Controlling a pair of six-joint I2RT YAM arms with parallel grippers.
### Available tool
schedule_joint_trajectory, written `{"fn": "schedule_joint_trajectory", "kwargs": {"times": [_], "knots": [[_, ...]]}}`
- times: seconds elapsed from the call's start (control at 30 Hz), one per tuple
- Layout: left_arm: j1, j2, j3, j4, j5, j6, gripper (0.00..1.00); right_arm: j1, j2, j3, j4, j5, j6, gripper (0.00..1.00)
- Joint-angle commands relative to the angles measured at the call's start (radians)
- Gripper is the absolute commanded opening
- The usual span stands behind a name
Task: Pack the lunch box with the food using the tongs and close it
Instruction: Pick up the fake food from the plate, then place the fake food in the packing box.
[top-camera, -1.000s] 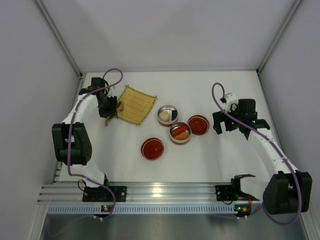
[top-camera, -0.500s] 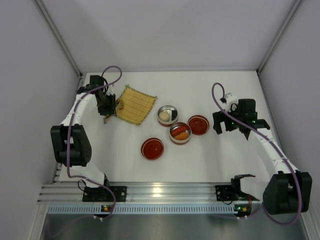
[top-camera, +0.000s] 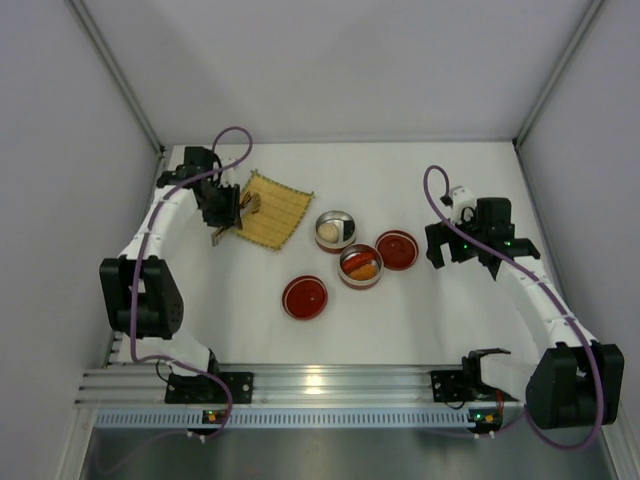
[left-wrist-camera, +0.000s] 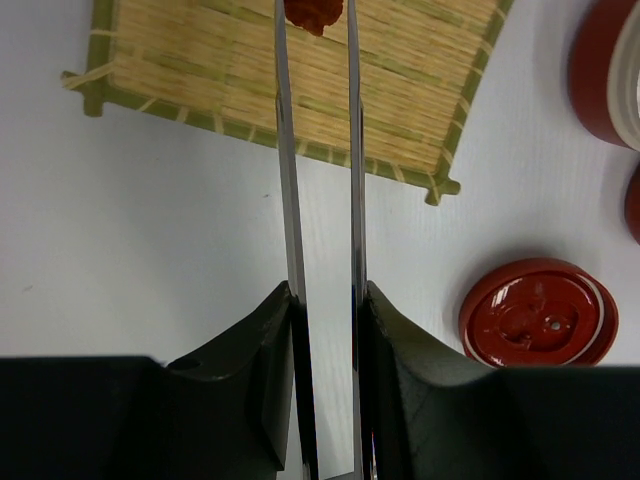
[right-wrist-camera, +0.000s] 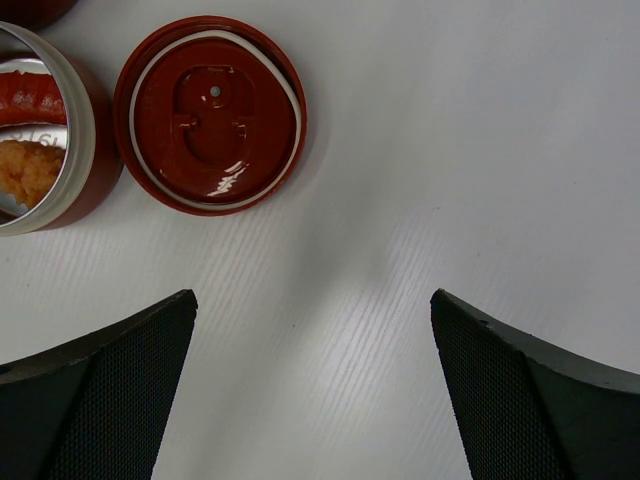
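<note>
My left gripper (top-camera: 224, 212) (left-wrist-camera: 325, 290) is shut on the silver tongs (left-wrist-camera: 290, 200), one finger pressing on each arm. The tongs' tips pinch an orange-red food piece (left-wrist-camera: 313, 12) over the yellow mat (left-wrist-camera: 190, 70) (top-camera: 272, 210). The lunch box is two open round tins. The far tin (top-camera: 336, 230) holds a white round piece and a white-and-dark one. The near tin (top-camera: 361, 266) (right-wrist-camera: 40, 130) holds a red piece and an orange one. My right gripper (top-camera: 462, 245) (right-wrist-camera: 312, 300) hangs open above bare table, right of the tins.
Two red lids lie upside down on the table. One lid (top-camera: 397, 249) (right-wrist-camera: 210, 110) is right of the tins, the other lid (top-camera: 305, 297) (left-wrist-camera: 538, 312) is in front of them. White walls enclose the table on three sides.
My left gripper closed tighter on the tongs and swung them right, further over the mat. The right arm has not moved.
</note>
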Motion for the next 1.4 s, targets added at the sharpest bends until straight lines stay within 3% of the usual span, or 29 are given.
{"fn": "schedule_joint_trajectory", "kwargs": {"times": [0.0,0.17,0.43,0.8,1.13,1.37], "knots": [[-0.052,-0.085,0.028,-0.004,0.070,0.032,0.29,-0.001,-0.003,0.022,-0.008,-0.008,-0.004,0.99],[-0.132,-0.127,0.026,-0.008,0.113,0.073,0.29,0.001,-0.006,0.022,-0.010,-0.008,-0.004,0.99],[-0.356,-0.178,0.026,-0.037,0.145,0.134,0.28,0.001,-0.009,0.024,-0.010,-0.007,-0.005,0.99],[-0.557,-0.115,0.028,-0.108,0.193,0.168,0.29,0.002,-0.013,0.022,-0.013,-0.005,-0.005,0.99],[-0.614,-0.071,0.002,-0.119,0.181,0.185,0.31,0.002,-0.013,0.021,-0.013,-0.005,-0.005,0.99],[-0.622,-0.046,0.009,-0.117,0.155,0.190,0.42,0.001,-0.013,0.021,-0.011,-0.007,-0.005,0.99]]}}
